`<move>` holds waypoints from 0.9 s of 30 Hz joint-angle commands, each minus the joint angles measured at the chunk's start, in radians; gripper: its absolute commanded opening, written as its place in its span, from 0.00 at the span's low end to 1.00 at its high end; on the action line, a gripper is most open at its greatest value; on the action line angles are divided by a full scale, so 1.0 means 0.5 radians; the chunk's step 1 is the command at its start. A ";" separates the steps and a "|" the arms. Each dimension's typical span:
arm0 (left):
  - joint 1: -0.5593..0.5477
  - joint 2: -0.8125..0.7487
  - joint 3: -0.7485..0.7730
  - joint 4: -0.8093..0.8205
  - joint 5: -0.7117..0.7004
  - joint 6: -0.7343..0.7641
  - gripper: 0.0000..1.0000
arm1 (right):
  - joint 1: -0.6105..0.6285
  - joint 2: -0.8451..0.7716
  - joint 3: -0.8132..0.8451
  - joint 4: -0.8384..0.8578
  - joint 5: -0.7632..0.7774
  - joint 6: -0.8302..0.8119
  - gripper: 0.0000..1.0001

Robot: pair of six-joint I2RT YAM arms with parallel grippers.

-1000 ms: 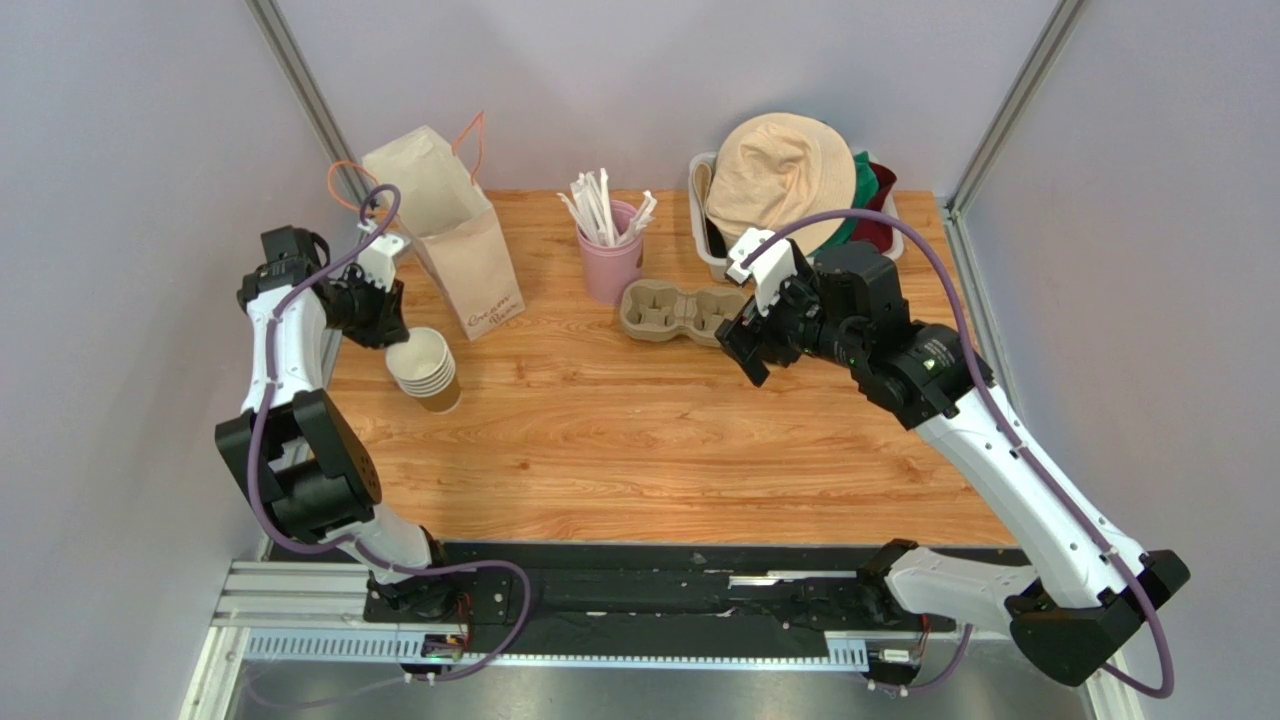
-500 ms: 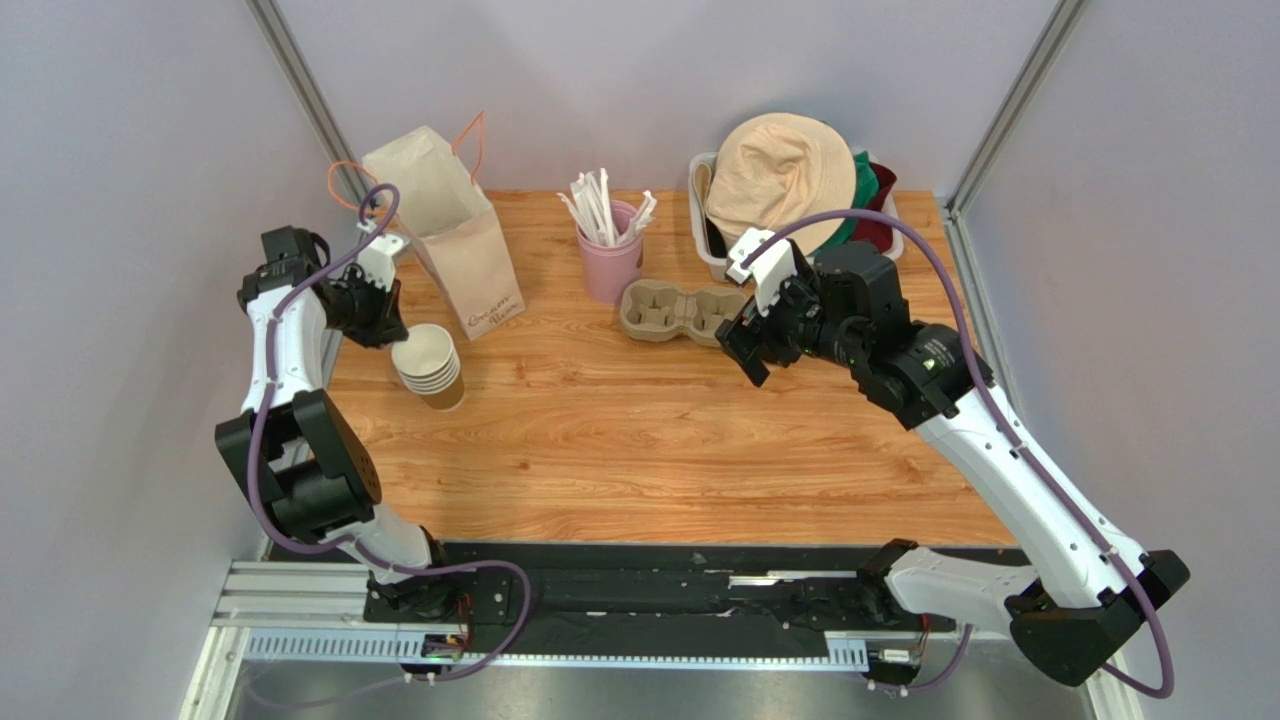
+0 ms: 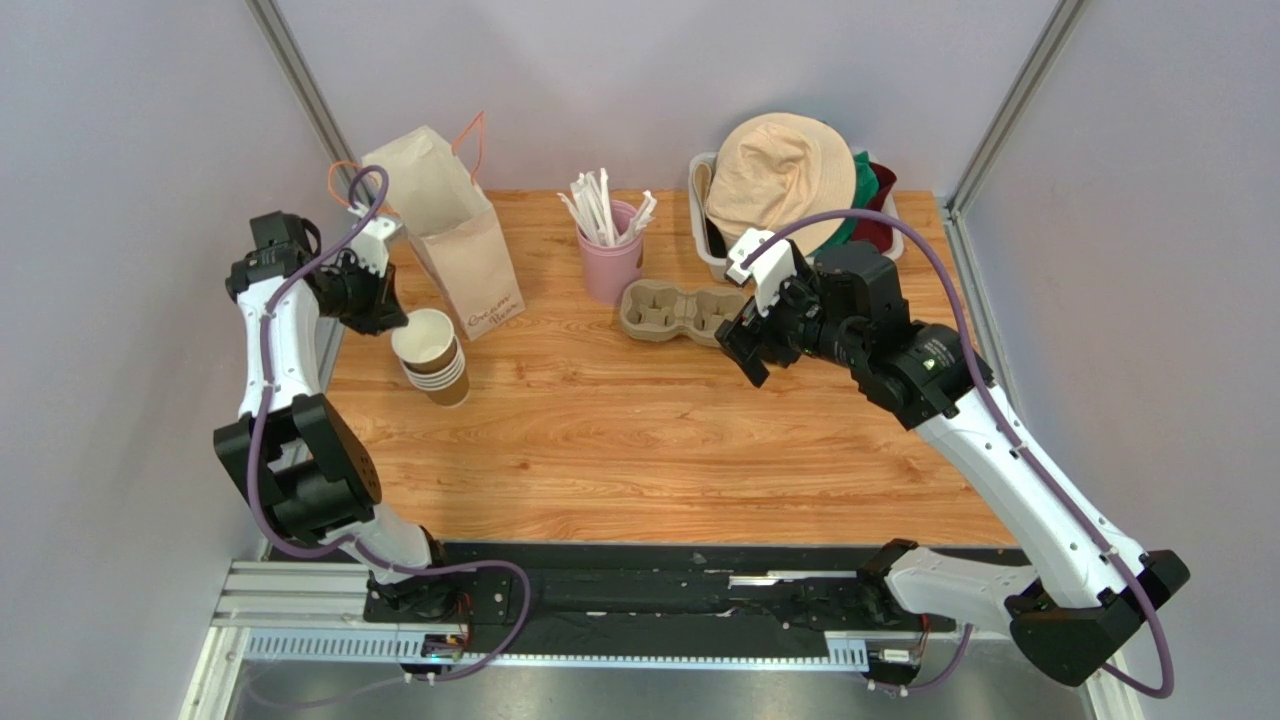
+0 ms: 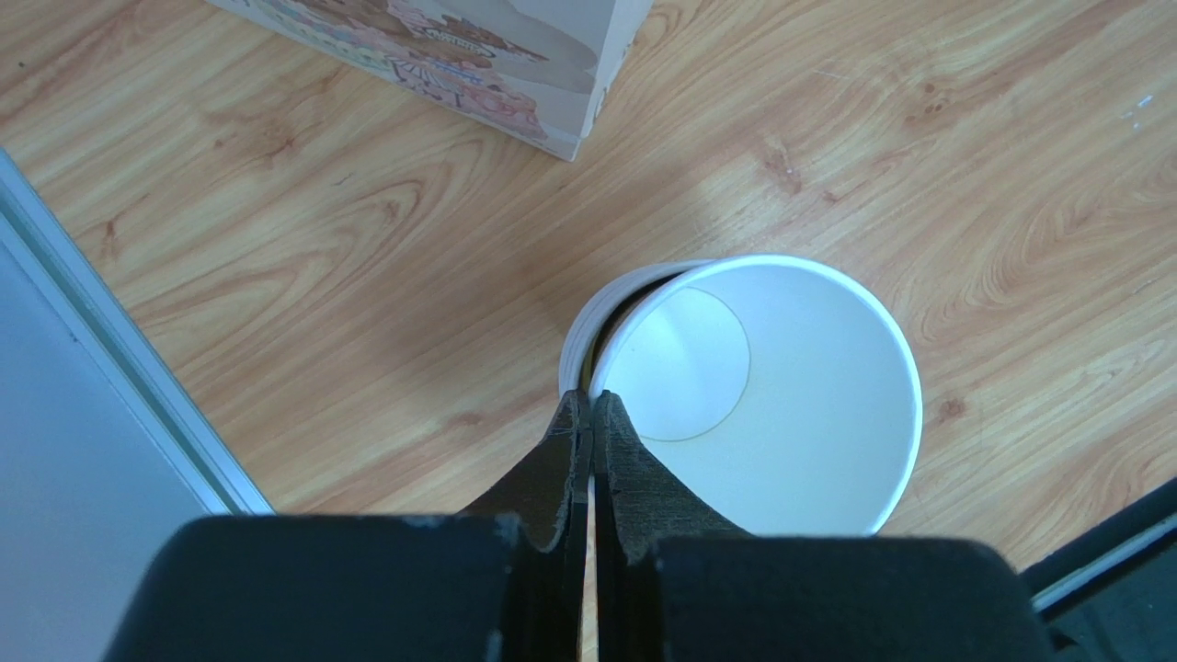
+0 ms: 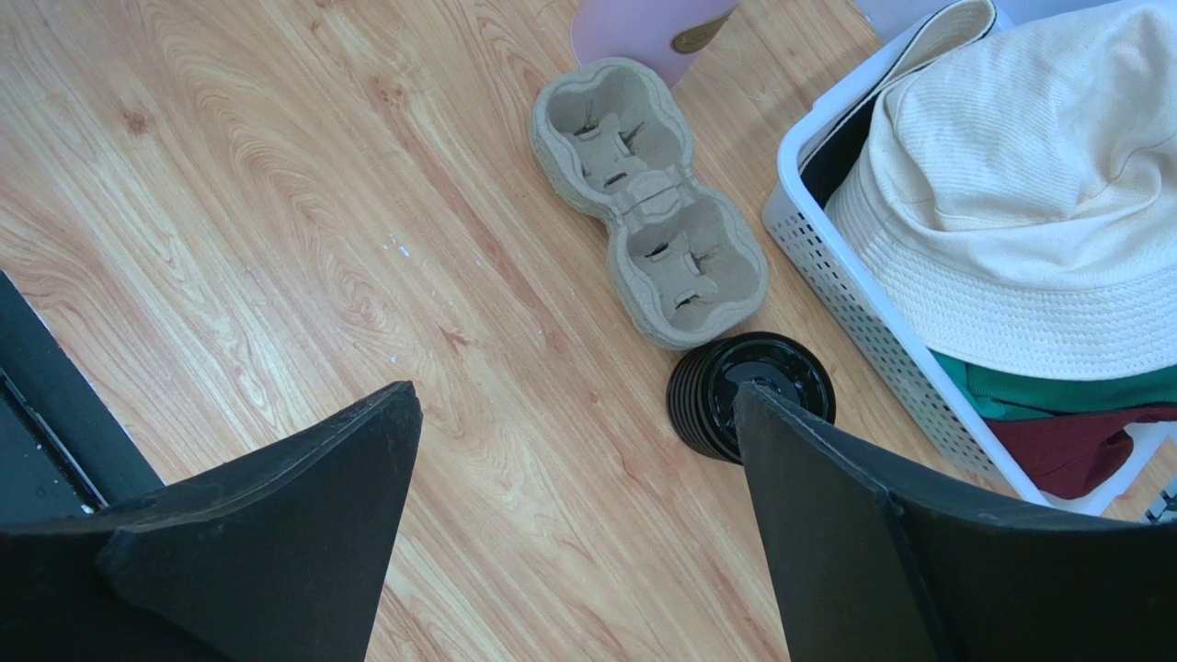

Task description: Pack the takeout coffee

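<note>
Tipped up since a second ago, the top cup (image 4: 774,400) parts from the cup stack (image 3: 437,380), rim pinched in the left gripper (image 4: 591,407), wanting a slow straight lift; right gripper (image 5: 573,414) hangs open.

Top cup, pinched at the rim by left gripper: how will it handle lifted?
Probably very light: the top cup looks empty. Its thin paper wall may dent where the left gripper pinches one side of the rim. Tilted in the stack, it might drag the next cup.

Left end effector (image 4: 591,403) closed, right (image 5: 573,403) wide
</note>
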 commanded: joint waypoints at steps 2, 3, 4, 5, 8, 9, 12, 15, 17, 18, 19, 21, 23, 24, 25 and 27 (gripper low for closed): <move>0.025 -0.070 0.158 -0.096 0.145 -0.013 0.00 | -0.015 -0.008 0.035 0.052 -0.019 0.018 0.91; 0.034 -0.089 0.183 -0.132 0.164 -0.013 0.00 | -0.015 -0.005 0.038 0.055 -0.016 0.018 0.91; 0.037 -0.098 0.228 -0.154 0.173 -0.010 0.00 | -0.015 -0.008 0.041 0.052 -0.019 0.018 0.91; 0.037 -0.113 0.256 -0.172 0.179 -0.007 0.00 | -0.015 0.001 0.047 0.052 -0.016 0.021 0.91; 0.043 -0.196 0.342 -0.219 0.191 -0.016 0.00 | -0.015 0.017 0.063 0.052 0.000 0.027 0.91; 0.040 -0.248 0.364 -0.246 0.203 -0.019 0.00 | -0.015 0.020 0.066 0.052 0.012 0.033 0.91; 0.040 -0.340 0.459 -0.322 0.268 -0.022 0.00 | -0.024 0.038 0.078 0.080 0.082 0.064 0.92; -0.006 -0.411 0.578 -0.430 0.311 -0.016 0.00 | -0.073 0.112 0.133 0.104 0.196 0.125 0.92; -0.149 -0.447 0.579 -0.482 0.220 0.009 0.00 | -0.162 0.167 0.170 0.104 0.224 0.165 0.92; -0.211 -0.502 0.560 -0.485 0.182 0.012 0.00 | -0.199 0.216 0.198 0.107 0.221 0.211 0.92; -0.275 -0.533 0.506 -0.482 0.161 0.000 0.00 | -0.281 0.238 0.207 0.114 0.215 0.235 0.91; -0.478 -0.613 0.414 -0.434 0.096 -0.037 0.00 | -0.362 0.284 0.219 0.129 0.202 0.287 0.91; -0.689 -0.653 0.361 -0.388 0.035 -0.117 0.00 | -0.484 0.357 0.228 0.144 0.196 0.361 0.91; -0.748 -0.675 0.343 -0.330 0.026 -0.144 0.00 | -0.527 0.376 0.225 0.153 0.190 0.383 0.91; -0.797 -0.684 0.306 -0.296 0.035 -0.214 0.00 | -0.622 0.427 0.222 0.172 0.178 0.437 0.90; -0.923 -0.666 0.266 -0.201 0.111 -0.288 0.00 | -0.733 0.474 0.225 0.187 0.093 0.496 0.90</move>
